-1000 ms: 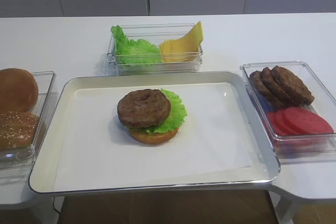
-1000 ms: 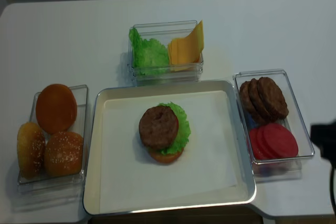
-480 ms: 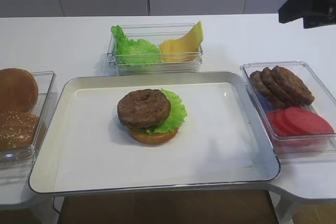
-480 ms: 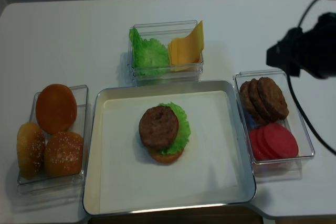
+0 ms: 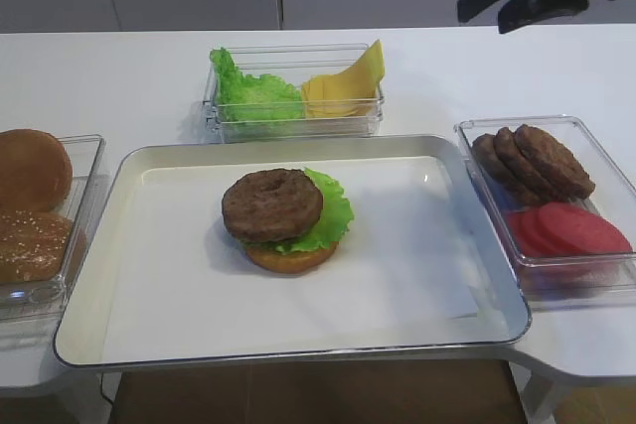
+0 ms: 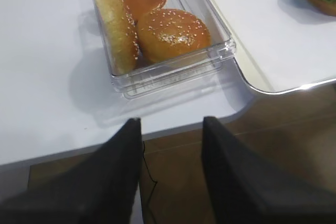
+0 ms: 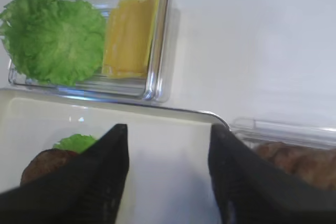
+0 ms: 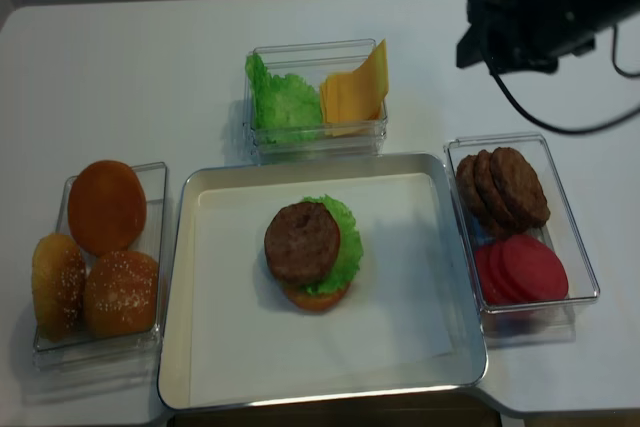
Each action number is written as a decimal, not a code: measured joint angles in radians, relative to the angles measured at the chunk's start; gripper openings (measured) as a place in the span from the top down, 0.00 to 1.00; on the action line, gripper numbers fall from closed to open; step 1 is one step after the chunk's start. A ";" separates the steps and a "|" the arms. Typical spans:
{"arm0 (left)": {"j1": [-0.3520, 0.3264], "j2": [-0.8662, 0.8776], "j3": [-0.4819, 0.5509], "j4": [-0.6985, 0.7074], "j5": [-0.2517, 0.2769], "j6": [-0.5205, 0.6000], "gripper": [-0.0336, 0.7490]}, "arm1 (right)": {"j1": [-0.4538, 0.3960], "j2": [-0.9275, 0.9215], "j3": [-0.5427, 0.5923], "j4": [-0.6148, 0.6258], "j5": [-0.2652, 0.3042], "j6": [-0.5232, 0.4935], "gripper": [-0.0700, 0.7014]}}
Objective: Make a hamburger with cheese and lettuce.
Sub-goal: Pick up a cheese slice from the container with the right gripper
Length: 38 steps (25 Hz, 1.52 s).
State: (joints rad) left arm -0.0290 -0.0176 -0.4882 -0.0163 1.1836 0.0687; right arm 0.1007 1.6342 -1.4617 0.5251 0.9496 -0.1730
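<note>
The hamburger (image 5: 286,220) (image 8: 310,252) stands mid-tray: bun base, lettuce leaf, brown patty on top. Spare lettuce (image 5: 253,96) (image 7: 52,40) and yellow cheese slices (image 5: 343,86) (image 8: 352,92) (image 7: 128,38) share a clear box behind the tray. My right gripper (image 5: 487,9) (image 8: 480,57) (image 7: 167,140) hangs open and empty in the air, right of that box and behind the patty box. In the right wrist view the tray's back right corner shows between its fingers. My left gripper (image 6: 170,129) is open and empty over the table's front left edge, near the bun box.
A clear box of bun halves (image 5: 30,206) (image 8: 100,247) (image 6: 152,24) sits left of the metal tray (image 5: 94,275) (image 8: 172,327). A clear box with brown patties and red tomato slices (image 5: 547,191) (image 8: 515,227) sits to the tray's right.
My right arm has swung in from the right and moved left, to above the table behind the patty box. The food and boxes have not moved.
</note>
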 joint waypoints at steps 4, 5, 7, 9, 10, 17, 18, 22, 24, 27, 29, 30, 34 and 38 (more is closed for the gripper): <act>0.000 0.000 0.000 0.000 0.000 0.000 0.59 | 0.059 0.129 -0.169 -0.061 0.046 0.077 0.40; 0.000 0.000 0.000 0.000 0.000 0.000 0.59 | 0.069 0.165 -0.219 -0.072 0.063 0.095 0.40; 0.000 0.000 0.000 0.000 0.000 0.000 0.59 | 0.085 0.229 -0.314 -0.091 0.099 0.121 0.40; 0.000 0.000 0.000 0.000 0.000 0.000 0.59 | 0.093 0.298 -0.417 -0.107 0.136 0.145 0.40; 0.000 0.000 0.000 0.000 0.000 0.000 0.59 | 0.097 0.331 -0.465 -0.112 0.149 0.155 0.40; 0.000 0.000 0.000 0.000 0.000 0.000 0.59 | 0.117 0.492 -0.664 -0.124 0.194 0.189 0.40; 0.000 0.000 0.000 0.000 0.000 0.000 0.59 | 0.117 0.506 -0.672 -0.124 0.196 0.192 0.40; 0.000 0.000 0.000 0.000 0.000 0.000 0.59 | 0.117 0.546 -0.686 -0.122 0.196 0.195 0.40; 0.000 0.000 0.000 0.000 0.000 0.000 0.59 | 0.117 0.560 -0.688 -0.113 0.192 0.198 0.40; 0.000 0.000 0.000 0.000 0.000 0.000 0.59 | 0.117 0.582 -0.690 -0.097 0.184 0.199 0.40; 0.000 0.000 0.000 0.000 0.000 0.000 0.59 | 0.117 0.595 -0.692 -0.094 0.182 0.200 0.40; 0.000 0.000 0.000 0.000 0.000 0.000 0.59 | 0.117 0.603 -0.692 -0.092 0.182 0.200 0.40; 0.000 0.000 0.000 0.000 0.000 0.000 0.59 | 0.117 0.623 -0.696 -0.088 0.182 0.200 0.40; 0.000 0.000 0.000 0.000 0.000 0.000 0.59 | 0.117 0.627 -0.696 -0.086 0.178 0.200 0.40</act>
State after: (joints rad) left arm -0.0290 -0.0176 -0.4882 -0.0163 1.1836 0.0687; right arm 0.2180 2.2612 -2.1578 0.4390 1.1271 0.0273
